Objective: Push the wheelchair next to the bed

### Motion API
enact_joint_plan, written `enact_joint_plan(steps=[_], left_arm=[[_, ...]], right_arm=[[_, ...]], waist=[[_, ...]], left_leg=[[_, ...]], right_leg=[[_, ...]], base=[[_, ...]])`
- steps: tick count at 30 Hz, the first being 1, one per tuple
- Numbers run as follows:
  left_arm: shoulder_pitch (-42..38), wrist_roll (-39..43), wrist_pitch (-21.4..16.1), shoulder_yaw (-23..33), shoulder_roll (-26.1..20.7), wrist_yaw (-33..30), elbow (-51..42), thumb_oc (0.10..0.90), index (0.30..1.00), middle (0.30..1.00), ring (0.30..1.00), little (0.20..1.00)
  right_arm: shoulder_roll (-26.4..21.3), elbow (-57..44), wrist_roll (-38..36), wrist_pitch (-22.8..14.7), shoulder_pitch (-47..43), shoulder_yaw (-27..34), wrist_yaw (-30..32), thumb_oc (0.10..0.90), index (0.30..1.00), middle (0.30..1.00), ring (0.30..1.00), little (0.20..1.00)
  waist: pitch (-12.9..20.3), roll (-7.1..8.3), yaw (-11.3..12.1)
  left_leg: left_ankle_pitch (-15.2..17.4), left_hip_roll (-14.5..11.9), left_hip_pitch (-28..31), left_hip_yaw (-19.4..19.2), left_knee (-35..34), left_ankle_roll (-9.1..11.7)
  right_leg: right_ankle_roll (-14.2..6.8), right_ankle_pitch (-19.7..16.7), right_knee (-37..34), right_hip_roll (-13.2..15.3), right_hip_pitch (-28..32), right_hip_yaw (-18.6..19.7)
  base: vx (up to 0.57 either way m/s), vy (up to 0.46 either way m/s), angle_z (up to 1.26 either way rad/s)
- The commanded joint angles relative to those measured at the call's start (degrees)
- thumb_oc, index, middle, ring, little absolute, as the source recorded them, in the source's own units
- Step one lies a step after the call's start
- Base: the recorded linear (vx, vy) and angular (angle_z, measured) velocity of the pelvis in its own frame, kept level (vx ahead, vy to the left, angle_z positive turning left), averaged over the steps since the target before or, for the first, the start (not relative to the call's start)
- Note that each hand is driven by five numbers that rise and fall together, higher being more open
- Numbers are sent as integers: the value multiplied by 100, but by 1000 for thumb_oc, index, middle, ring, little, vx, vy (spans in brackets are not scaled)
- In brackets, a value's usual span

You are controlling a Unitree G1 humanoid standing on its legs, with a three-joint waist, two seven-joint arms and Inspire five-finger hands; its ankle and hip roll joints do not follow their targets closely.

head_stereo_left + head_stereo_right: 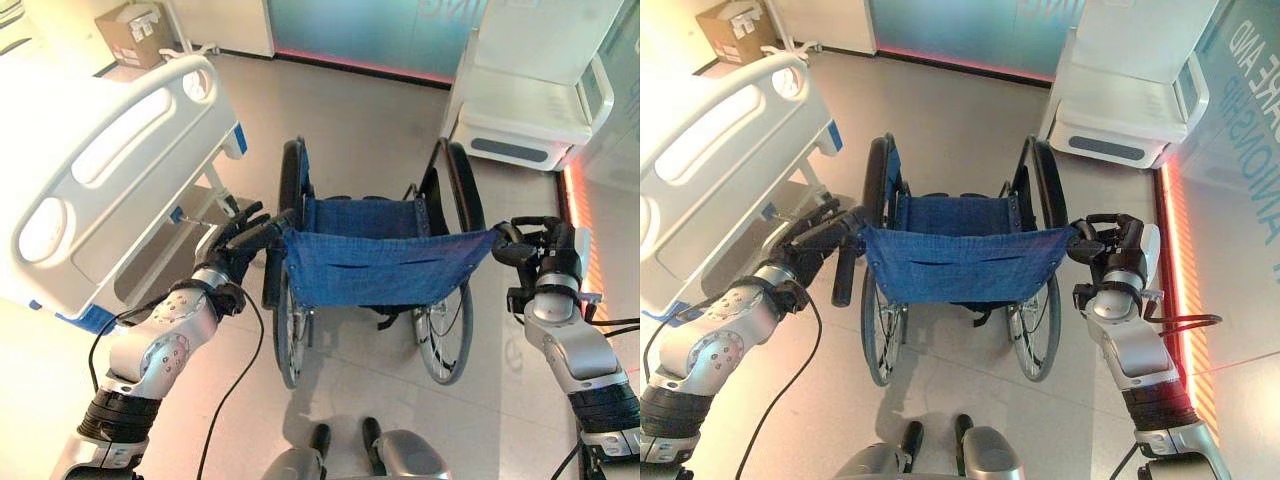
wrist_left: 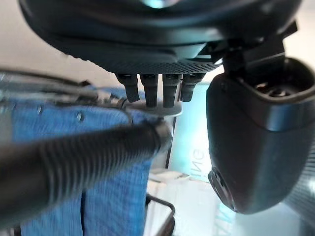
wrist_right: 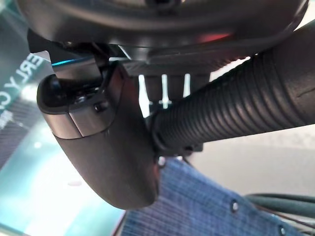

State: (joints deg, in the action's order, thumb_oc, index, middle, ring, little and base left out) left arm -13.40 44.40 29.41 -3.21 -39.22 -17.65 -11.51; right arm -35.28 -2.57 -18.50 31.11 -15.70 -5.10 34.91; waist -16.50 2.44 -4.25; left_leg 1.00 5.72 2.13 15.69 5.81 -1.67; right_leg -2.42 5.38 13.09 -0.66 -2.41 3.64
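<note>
The wheelchair (image 1: 375, 265) stands at the centre of the floor, its blue backrest facing the robot and its seat pointing to twelve o'clock. The left hand (image 1: 243, 238) sits at the left push handle (image 2: 78, 160) at about nine o'clock of the chair, with the ribbed grip running under its fingers; the fingers are open, not curled over it. The right hand (image 1: 535, 245) at three o'clock wraps the right push handle (image 3: 231, 115), thumb below and fingers above. The bed (image 1: 105, 190) lies at ten o'clock, its white footboard just beside the left wheel. The pushing step has not started yet; the next move likely calls for closing the left hand on its push handle.
</note>
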Motion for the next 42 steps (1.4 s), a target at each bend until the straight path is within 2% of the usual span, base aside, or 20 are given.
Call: enact_joint_plan(steps=[1,7,9,11,15,17,21,28,32,37,42], left_arm=[[-69,-1022,-269,754,-334,346,-495,800,900,900,900,900],[58,-1422,-278,965,-726,691,-321,800,900,900,900,900],[80,-2016,-498,1060,-931,681,-264,800,900,900,900,900],[97,-2152,-622,1156,-1058,735,-229,800,900,900,900,900],[159,-1916,-534,1321,-1238,1178,-267,800,900,900,900,900],[191,-1552,-317,1268,-1230,1565,-314,800,900,900,900,900],[256,-939,-20,979,-988,1809,-424,800,900,900,900,900],[351,-375,58,554,-619,1230,-441,800,900,900,900,900],[494,-517,39,566,-490,1162,-445,800,900,900,900,900],[678,-1153,219,712,-482,1198,-376,800,900,900,900,900],[828,-1059,466,784,-605,1664,-209,800,900,900,900,900]], right_arm=[[720,-301,-926,-424,270,-341,-158,400,300,300,300,300],[595,-311,-1036,-477,284,-266,-204,400,300,300,300,300],[560,-306,-1093,-523,302,-264,-189,400,300,300,300,300],[538,-303,-1132,-518,298,-257,-178,400,300,300,300,300],[548,-312,-1143,-516,328,-254,-155,400,300,300,300,300],[541,-325,-1136,-501,336,-238,-185,400,300,300,300,300],[564,-364,-1082,-482,361,-240,-202,400,300,300,300,300],[555,-439,-1090,-585,450,-386,-104,400,300,300,300,300],[540,-457,-1099,-609,521,-367,-124,400,300,300,300,300],[541,-408,-1055,-705,631,-332,-189,400,300,300,300,300],[424,-454,-1180,-678,659,-262,-195,400,300,300,300,300]], waist=[[398,-291,207],[399,-327,239],[410,-337,263],[423,-341,276],[438,-357,306],[417,-357,304],[385,-362,285],[325,-356,221],[311,-356,214],[302,-358,228],[290,-355,237]], left_leg=[[292,217,802,-154,-453,-342],[292,201,831,-172,-466,-330],[301,191,852,-186,-475,-322],[299,187,863,-174,-489,-315],[299,181,874,-181,-504,-308],[302,178,886,-183,-508,-309],[301,183,895,-188,-504,-317],[329,218,910,-227,-466,-353],[344,240,897,-234,-438,-373],[343,261,881,-237,-410,-390],[332,267,873,-236,-403,-391]], right_leg=[[-235,-1391,-591,-62,-792,-201],[-259,-1391,-579,-26,-769,-249],[-277,-1396,-570,4,-755,-274],[-280,-1386,-579,9,-746,-281],[-295,-1405,-574,33,-758,-321],[-312,-1429,-568,47,-763,-332],[-332,-1465,-559,47,-775,-325],[-348,-1497,-550,15,-797,-289],[-351,-1511,-548,7,-816,-289],[-357,-1535,-547,6,-823,-283],[-381,-1578,-532,15,-832,-272]], base=[[0,0,0],[-19,7,0],[-10,3,2],[-7,3,2],[0,0,0],[0,0,0],[0,0,0],[-4,-3,-2],[-2,-1,-1],[0,0,0],[0,0,0]])
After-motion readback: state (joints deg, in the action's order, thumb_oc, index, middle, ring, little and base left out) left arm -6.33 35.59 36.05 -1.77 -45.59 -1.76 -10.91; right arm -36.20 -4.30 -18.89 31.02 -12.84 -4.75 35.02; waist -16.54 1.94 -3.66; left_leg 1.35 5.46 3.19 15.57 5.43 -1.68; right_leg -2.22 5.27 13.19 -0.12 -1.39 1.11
